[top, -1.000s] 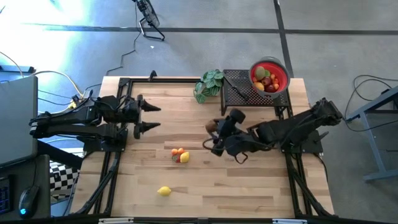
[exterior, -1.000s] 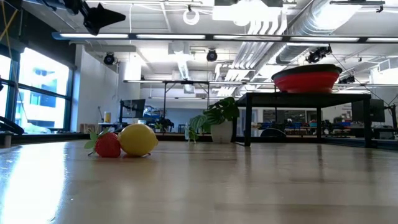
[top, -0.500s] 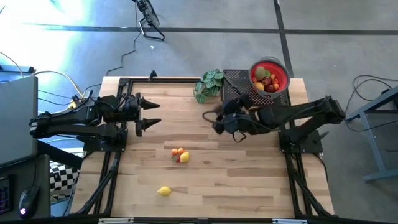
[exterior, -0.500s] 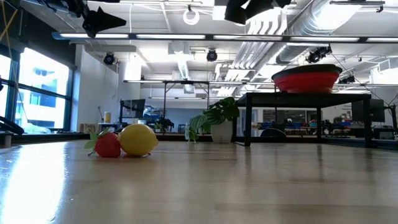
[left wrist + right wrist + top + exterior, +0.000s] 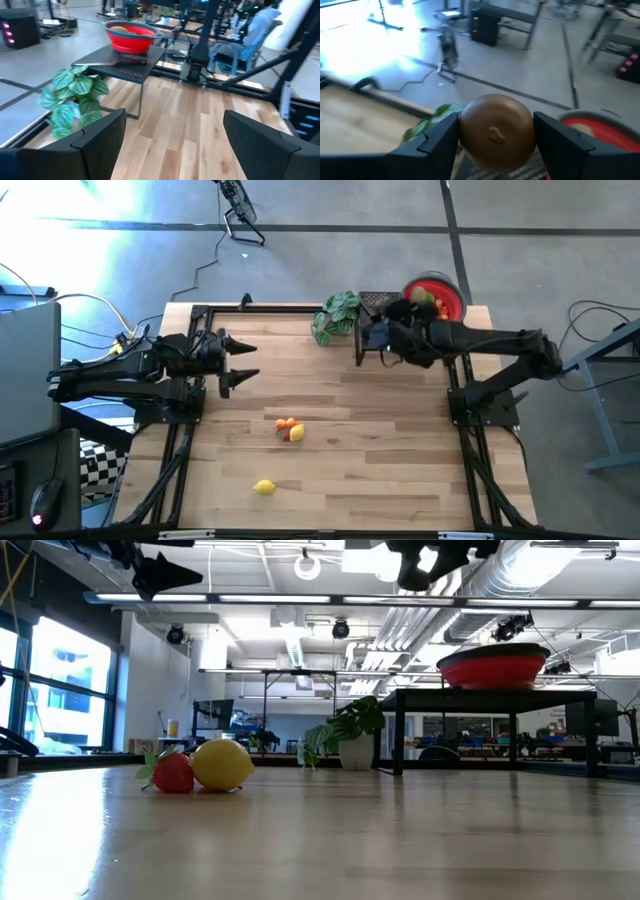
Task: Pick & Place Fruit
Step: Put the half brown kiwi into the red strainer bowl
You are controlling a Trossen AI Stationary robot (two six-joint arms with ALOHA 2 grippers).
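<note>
**Brown toy fruit pinched in the right fingers beside the red bowl**

Brown and round, one toy fruit [image 5: 496, 131] sits pinched between the two dark fingers [image 5: 436, 141] of the right gripper [image 5: 495, 142], one finger pressing each side. A small nub on its skin faces the wrist camera; the fruit is close to a ball, so no long axis can be told.

From above, the right gripper [image 5: 377, 335] is stretched over the black mesh stand [image 5: 372, 302] at the far edge of the wooden worktop [image 5: 400, 450], just beside the red bowl [image 5: 446, 289]. The bowl stands on the stand and holds several fruits in red, orange and yellow; part of the bowl is hidden by the arm, so they cannot be counted. A green leafy plant [image 5: 334, 316] stands next to the stand.

Two clusters of fruit show on the worktop from above. Near the middle lie two small orange fruits [image 5: 287, 423], a red fruit [image 5: 284, 434] and a yellow fruit [image 5: 297, 433], touching one another. A single lemon [image 5: 264, 487] lies well apart, nearer the front edge, its long axis running across the worktop.

The left gripper [image 5: 238, 364] hangs over the left side of the worktop with its fingers [image 5: 95, 137] spread wide and holding nothing.
</note>
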